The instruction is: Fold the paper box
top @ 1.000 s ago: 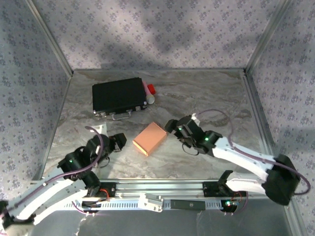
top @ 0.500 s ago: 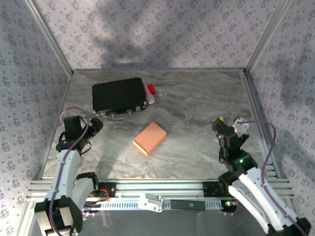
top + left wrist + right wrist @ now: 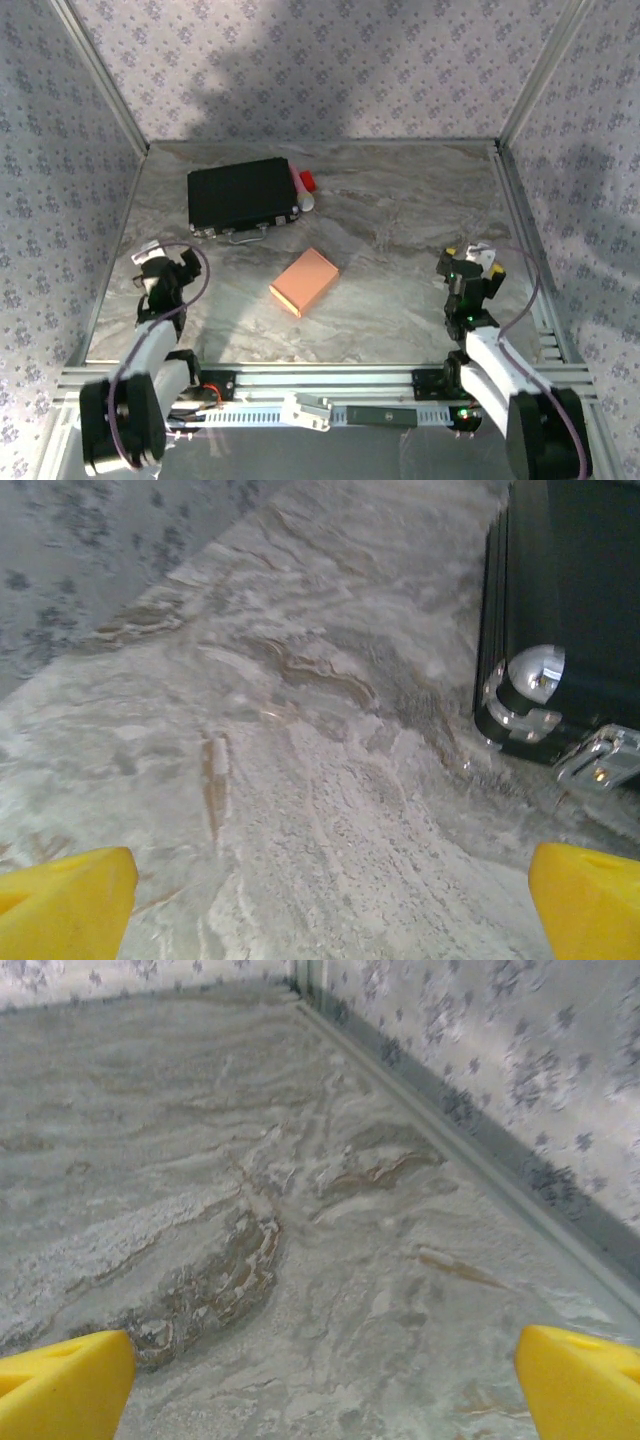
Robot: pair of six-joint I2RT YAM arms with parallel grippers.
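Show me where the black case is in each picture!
Top camera: the black case lies at the back left of the table.
Left wrist camera: the case sits at the upper right edge, with its shiny corner cap showing.
Right wrist camera: aimed at bare table beside the patterned wall.
Shared landmark: the grey marbled table top.

Paper box (image 3: 304,282) sits mid-worktop (image 3: 400,200), clear of everything else; flat case (image 3: 243,195) lies behind and left of it, toward the back-left corner, with two small items (image 3: 306,190) just beside the case's right edge. Left fingers (image 3: 65,905) are over the worktop near the left wall, in front of the case and well left of the box, with the case's near corner ahead-right of them. Right fingers (image 3: 60,1380) are near the right wall, well right of the box, with the back-right corner ahead.
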